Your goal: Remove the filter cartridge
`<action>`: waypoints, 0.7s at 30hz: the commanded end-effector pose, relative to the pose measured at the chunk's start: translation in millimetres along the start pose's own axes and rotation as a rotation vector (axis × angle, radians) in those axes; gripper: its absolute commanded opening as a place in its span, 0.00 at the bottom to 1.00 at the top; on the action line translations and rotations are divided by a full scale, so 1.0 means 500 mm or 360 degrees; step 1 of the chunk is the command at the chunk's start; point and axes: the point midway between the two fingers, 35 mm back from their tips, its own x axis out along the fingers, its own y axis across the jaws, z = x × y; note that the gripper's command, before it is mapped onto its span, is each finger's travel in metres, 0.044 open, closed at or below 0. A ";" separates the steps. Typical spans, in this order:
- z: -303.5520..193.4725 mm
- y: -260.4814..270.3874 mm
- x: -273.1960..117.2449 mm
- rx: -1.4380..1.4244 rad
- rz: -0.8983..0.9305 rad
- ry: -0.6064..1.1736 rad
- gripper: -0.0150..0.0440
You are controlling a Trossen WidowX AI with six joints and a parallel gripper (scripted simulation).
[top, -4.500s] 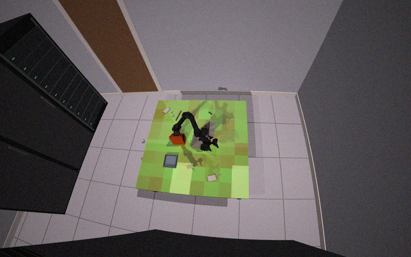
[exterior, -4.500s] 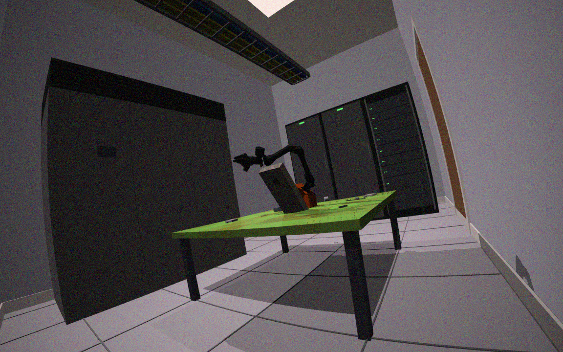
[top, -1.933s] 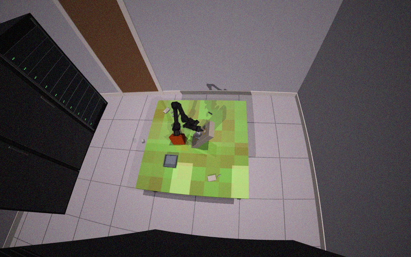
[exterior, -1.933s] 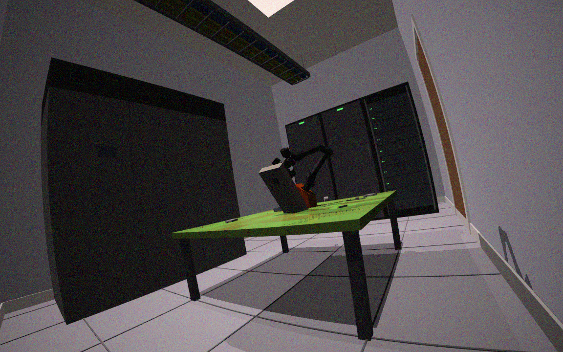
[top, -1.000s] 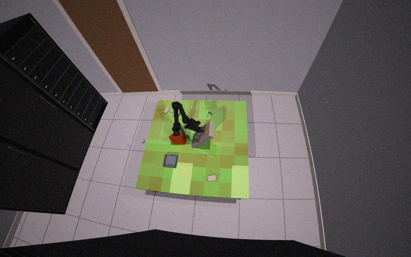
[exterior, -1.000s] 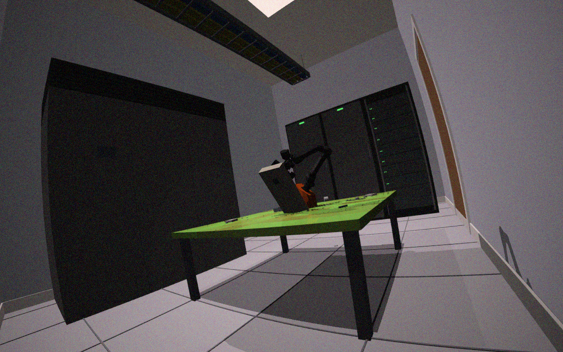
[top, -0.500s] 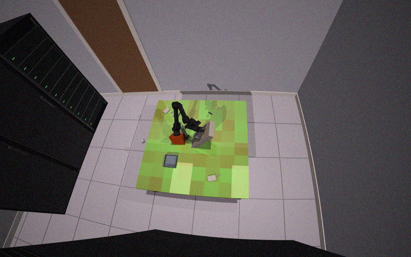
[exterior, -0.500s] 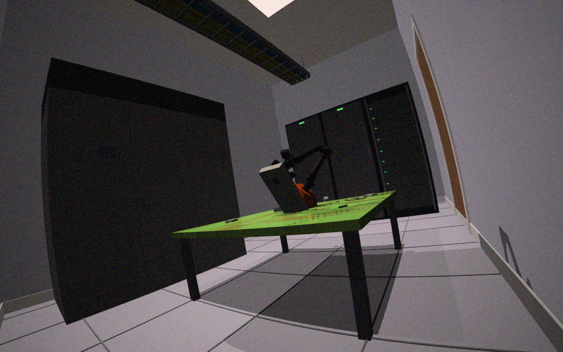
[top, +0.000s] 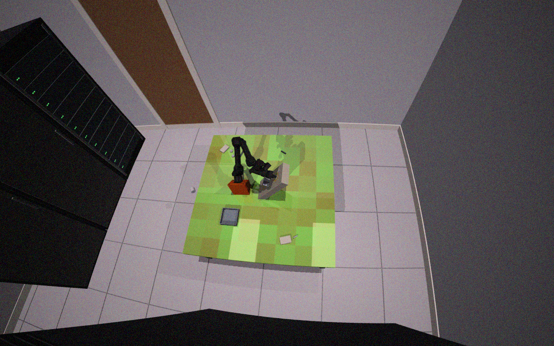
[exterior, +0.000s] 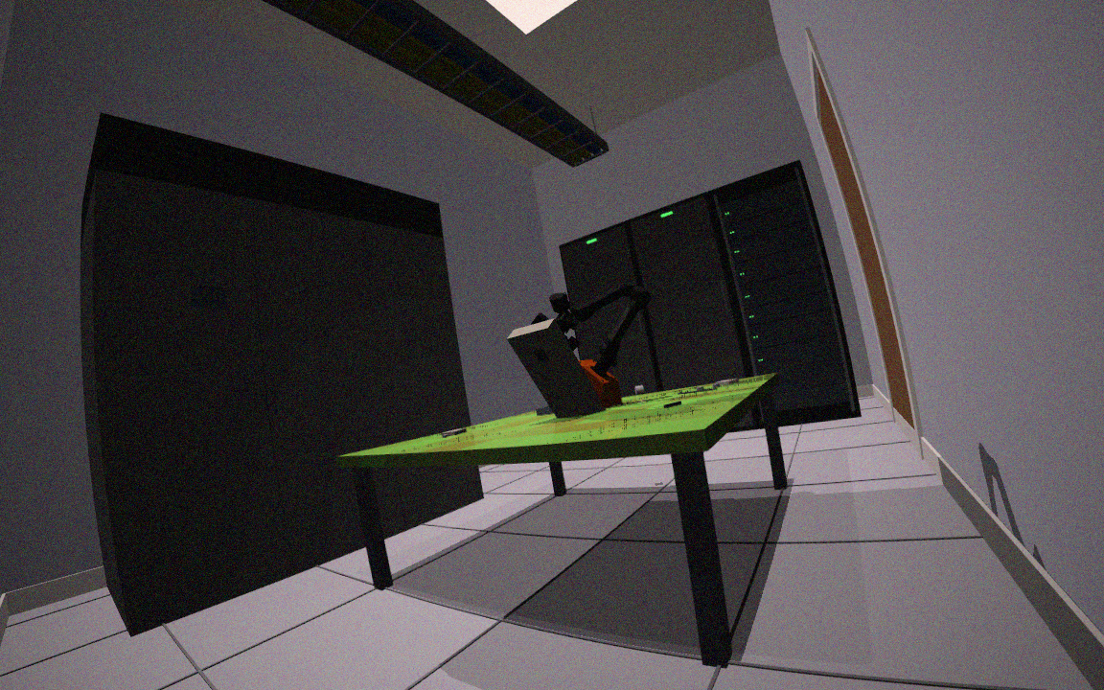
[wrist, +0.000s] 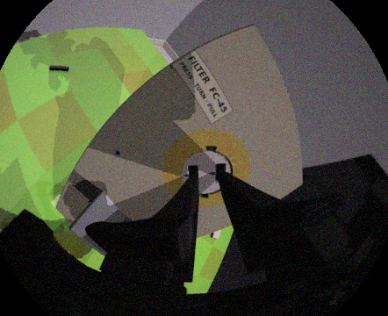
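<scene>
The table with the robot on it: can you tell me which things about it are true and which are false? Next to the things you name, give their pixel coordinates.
The table top [top: 244, 247] [exterior: 530, 446] [wrist: 10, 127] is green. True.
The robot's base [top: 239, 187] [exterior: 604, 385] is blue. False: it is orange-red.
The filter [wrist: 207, 179] is in the tray [top: 221, 216]. False: it is in the panel [top: 285, 174] [exterior: 552, 369] [wrist: 269, 110].
The ring [wrist: 242, 167] around the filter is yellow. True.
The gripper [top: 274, 175] [wrist: 207, 175] has its fingertips pressed together. False: there is a gap between them.
</scene>
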 end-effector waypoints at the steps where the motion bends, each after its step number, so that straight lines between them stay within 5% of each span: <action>1: -0.003 0.000 0.001 0.0009 -0.0005 0.0007 0.41; 21: -0.003 0.000 0.009 0.0009 -0.0005 0.0007 0.41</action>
